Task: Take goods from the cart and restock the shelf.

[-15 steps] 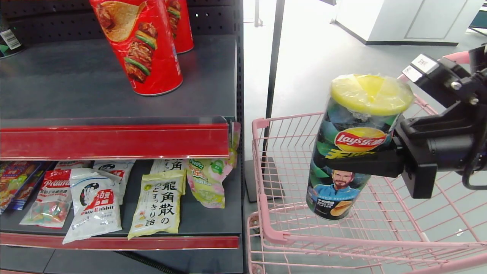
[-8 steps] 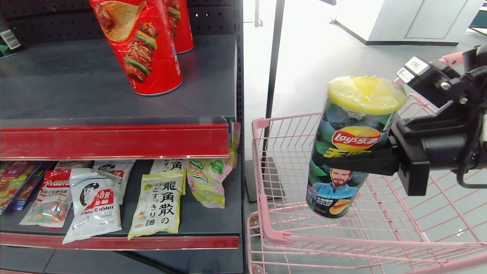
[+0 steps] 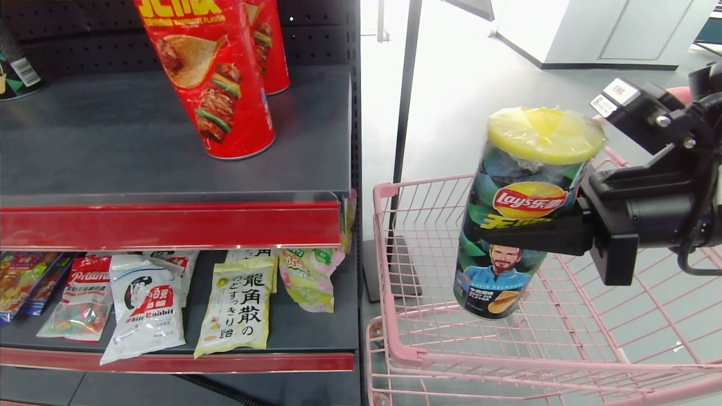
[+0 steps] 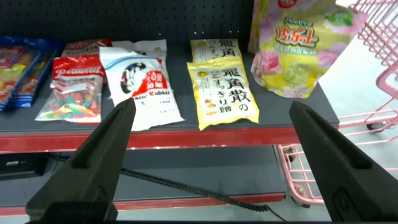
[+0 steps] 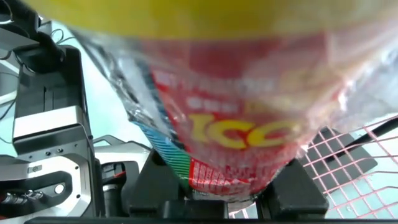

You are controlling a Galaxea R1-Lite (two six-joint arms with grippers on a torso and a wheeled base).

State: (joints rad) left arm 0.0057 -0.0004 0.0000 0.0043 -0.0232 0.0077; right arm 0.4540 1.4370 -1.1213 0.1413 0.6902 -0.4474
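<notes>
A dark green chip can (image 3: 522, 169) with a yellow lid, wrapped in clear film, hangs upright above the front left part of the pink cart (image 3: 395, 338). My right gripper (image 3: 510, 232) is shut on the can's middle, coming in from the right. In the right wrist view the can (image 5: 236, 124) sits close between the fingers. Left of the cart is the upper shelf (image 3: 141, 152), where two red chip cans (image 3: 217, 73) stand. My left gripper (image 4: 211, 162) is open and holds nothing, low in front of the lower shelf (image 4: 186, 134).
Snack bags (image 3: 237, 304) lie in a row on the lower shelf; a pink-and-green bag (image 4: 298, 43) leans at its right end. A red price rail (image 3: 169, 225) fronts the upper shelf. A dark post (image 3: 403, 113) stands between shelf and cart. The upper shelf has bare room left of the red cans.
The head camera has risen a little with the body, so shelf and cart sit lower in the picture. My right gripper still holds the can over the cart.
</notes>
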